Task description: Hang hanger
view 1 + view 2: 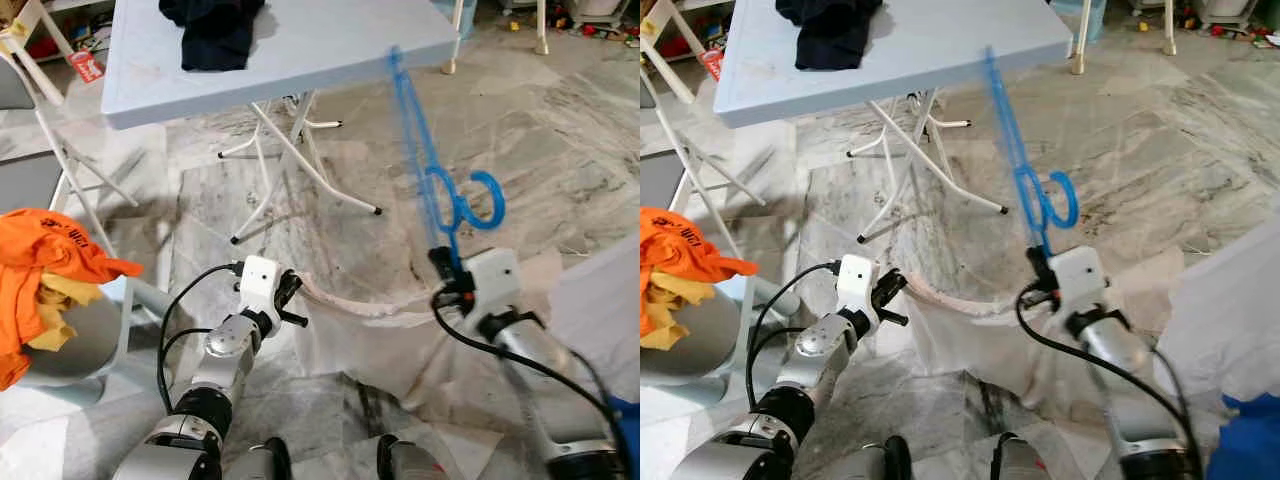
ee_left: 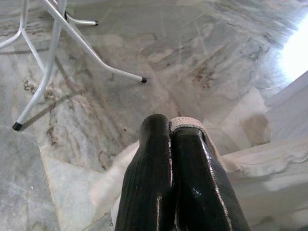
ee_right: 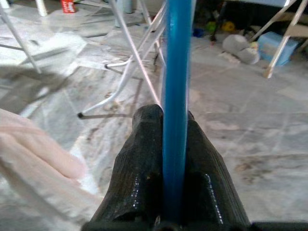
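A blue plastic hanger [image 1: 436, 185] stands upright in front of me, its hook [image 1: 482, 205] curling to the right, blurred by motion. My right gripper [image 1: 445, 262] is shut on its lower end; in the right wrist view the blue bar [image 3: 176, 72] runs between the black fingers [image 3: 144, 139]. A white garment [image 1: 380, 335] droops between my two arms above the floor. My left gripper [image 1: 290, 296] is shut on the garment's pale banded edge [image 2: 186, 122], which lies pinched at the fingertips [image 2: 154, 144].
A light blue folding table [image 1: 320, 55] stands ahead with a dark garment [image 1: 213, 33] on it and white legs [image 1: 290, 150] below. Orange clothes [image 1: 45, 265] lie on a chair at my left. White fabric [image 1: 600, 300] hangs at my right. The floor is marble.
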Motion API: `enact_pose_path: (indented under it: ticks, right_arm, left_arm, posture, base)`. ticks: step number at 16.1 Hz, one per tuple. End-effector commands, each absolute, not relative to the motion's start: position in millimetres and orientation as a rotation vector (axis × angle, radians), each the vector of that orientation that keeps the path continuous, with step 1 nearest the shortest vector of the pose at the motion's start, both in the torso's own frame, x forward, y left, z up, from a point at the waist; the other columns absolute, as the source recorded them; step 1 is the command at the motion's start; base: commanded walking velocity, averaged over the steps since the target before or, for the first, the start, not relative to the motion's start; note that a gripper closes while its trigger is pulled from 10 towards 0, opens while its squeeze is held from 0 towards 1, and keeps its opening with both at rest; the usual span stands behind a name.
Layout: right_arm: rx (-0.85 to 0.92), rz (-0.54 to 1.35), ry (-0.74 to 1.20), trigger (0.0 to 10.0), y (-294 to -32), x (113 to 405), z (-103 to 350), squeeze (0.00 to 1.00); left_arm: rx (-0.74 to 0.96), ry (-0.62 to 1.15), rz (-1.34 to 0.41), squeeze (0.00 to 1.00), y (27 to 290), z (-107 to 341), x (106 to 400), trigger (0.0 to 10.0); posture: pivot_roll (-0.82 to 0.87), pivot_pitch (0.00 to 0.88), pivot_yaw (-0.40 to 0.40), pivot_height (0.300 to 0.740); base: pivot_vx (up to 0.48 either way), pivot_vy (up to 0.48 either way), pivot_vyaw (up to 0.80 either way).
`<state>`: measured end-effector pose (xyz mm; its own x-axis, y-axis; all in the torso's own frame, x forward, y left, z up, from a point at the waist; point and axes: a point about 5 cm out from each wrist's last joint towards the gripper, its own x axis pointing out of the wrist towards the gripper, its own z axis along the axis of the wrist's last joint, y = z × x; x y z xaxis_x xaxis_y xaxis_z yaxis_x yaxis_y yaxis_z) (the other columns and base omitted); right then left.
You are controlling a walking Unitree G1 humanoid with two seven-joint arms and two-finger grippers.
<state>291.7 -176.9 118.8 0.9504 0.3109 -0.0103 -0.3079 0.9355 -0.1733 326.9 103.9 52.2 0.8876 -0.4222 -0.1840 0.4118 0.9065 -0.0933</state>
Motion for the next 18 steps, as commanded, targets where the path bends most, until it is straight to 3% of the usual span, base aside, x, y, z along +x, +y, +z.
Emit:
enact_pose_path:
  ticks: [1,3,6,11,14,17,18]
  right_arm:
    - [-0.117,0.307,-0.046,10.0,-169,294,125,0.0]
    - [0.107,0.229,-0.184,10.0,-151,306,145,0.0]
    - [0.216,0.095,-0.238,10.0,-152,323,158,0.0]
    - [0.177,0.006,-0.273,10.0,-151,343,179,0.0]
    - [0.051,0.034,-0.334,10.0,-145,340,183,0.0]
    - [0.043,0.021,-0.333,10.0,-141,337,178,0.0]
    - [0.05,0.022,-0.331,10.0,-141,337,177,0.0]
  left_arm:
    - [-0.05,0.203,-0.436,0.0,105,50,324,0.0]
    - [-0.071,0.194,-0.488,0.0,91,51,321,0.0]
    - [-0.111,0.178,-0.528,0.0,74,55,318,0.0]
    - [-0.148,0.172,-0.544,0.0,66,56,313,0.0]
    - [-0.183,0.159,-0.509,0.0,70,62,316,0.0]
    - [-0.187,0.135,-0.495,0.0,71,72,322,0.0]
    - [-0.183,0.129,-0.493,0.0,71,73,323,1.3]
  posture:
    - [-0.14,0.208,0.082,0.74]
    - [-0.14,0.205,0.074,0.74]
    - [-0.14,0.205,0.066,0.74]
    - [-0.13,0.207,0.05,0.74]
    - [-0.13,0.211,0.047,0.74]
    - [-0.12,0.212,0.05,0.74]
    - [-0.13,0.212,0.054,0.74]
  base:
    - [0.0,0.0,0.0]
    - [0.0,0.0,0.0]
    - [0.0,0.0,0.0]
    - [0.0,0.0,0.0]
    - [0.0,0.0,0.0]
    - [0.0,0.0,0.0]
    - [0.0,0.0,0.0]
